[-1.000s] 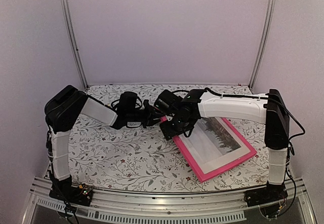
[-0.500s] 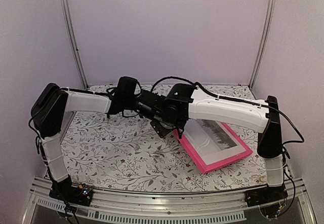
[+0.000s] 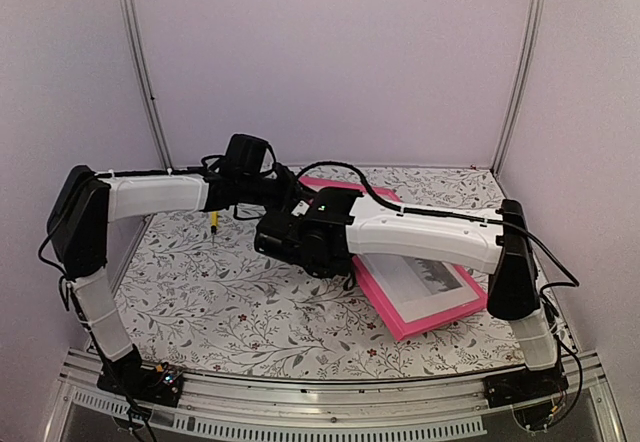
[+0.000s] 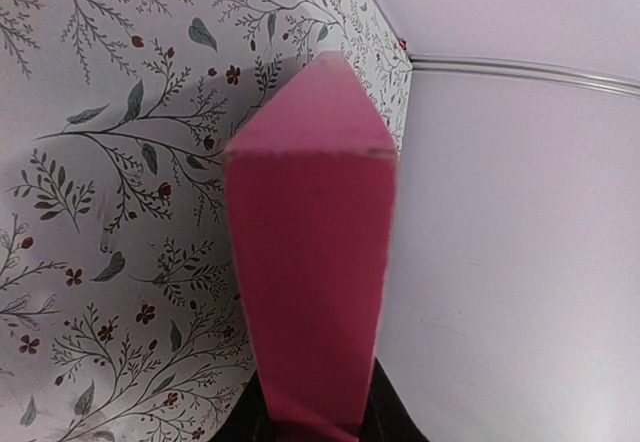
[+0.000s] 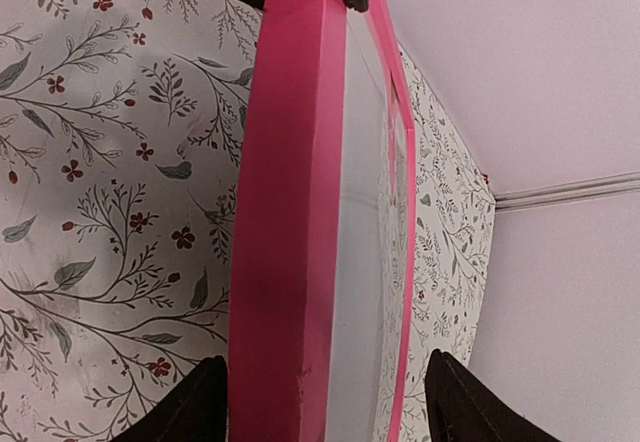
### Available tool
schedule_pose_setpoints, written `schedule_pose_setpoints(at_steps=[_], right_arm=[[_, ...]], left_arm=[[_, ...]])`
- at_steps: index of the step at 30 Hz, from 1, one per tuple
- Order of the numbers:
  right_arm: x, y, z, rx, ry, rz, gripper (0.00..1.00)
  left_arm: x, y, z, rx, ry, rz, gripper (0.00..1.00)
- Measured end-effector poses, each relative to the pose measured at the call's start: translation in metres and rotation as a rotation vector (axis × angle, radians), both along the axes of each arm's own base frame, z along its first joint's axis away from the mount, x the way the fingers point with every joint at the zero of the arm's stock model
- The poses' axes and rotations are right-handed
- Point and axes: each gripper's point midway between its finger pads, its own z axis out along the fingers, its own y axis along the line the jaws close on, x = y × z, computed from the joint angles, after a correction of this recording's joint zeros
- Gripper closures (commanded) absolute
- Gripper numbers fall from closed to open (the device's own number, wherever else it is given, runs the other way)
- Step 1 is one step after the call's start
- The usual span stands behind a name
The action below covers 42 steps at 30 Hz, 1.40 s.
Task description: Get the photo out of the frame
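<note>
The pink frame (image 3: 428, 320) is tilted, its near right part low by the table and its left end lifted. The photo (image 3: 415, 274), white-bordered with dark trees, lies inside it. My left gripper (image 3: 288, 196) is shut on the frame's raised end; in the left wrist view the pink edge (image 4: 312, 262) fills the space between its jaws (image 4: 310, 427). My right gripper (image 3: 305, 234) is open, its dark fingers (image 5: 185, 412) straddling the frame's thick pink side (image 5: 285, 222). A pale sheet (image 5: 365, 212) shows inside the frame there.
The table (image 3: 220, 302) has a floral cloth. Pale walls close in the back and sides, with metal posts (image 3: 140, 62) in the back corners. The two arms cross over the table's middle. A metal rail (image 3: 300, 417) runs along the near edge.
The left arm has stretched out and risen with the frame's end. The right gripper has risen and turned. The frame's left end has come up off the table.
</note>
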Motion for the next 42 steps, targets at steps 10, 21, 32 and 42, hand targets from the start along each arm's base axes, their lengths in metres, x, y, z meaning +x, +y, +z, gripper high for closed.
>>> schedule_pose_setpoints(at_steps=[10, 21, 32, 42], right_arm=[[0.002, 0.002, 0.004, -0.069, -0.055, 0.033, 0.66], [0.008, 0.002, 0.016, -0.105, -0.139, 0.034, 1.00], [0.021, 0.007, 0.031, -0.149, -0.217, 0.080, 1.00], [0.038, 0.016, 0.105, 0.047, -0.358, 0.126, 1.00]], left_arm=[[-0.006, 0.002, 0.015, 0.006, -0.024, 0.012, 1.00], [-0.003, 0.005, 0.025, -0.010, -0.029, 0.051, 0.72], [-0.006, 0.004, 0.066, -0.033, -0.206, -0.056, 0.04], [-0.002, 0.028, 0.174, -0.073, -0.500, -0.057, 0.01]])
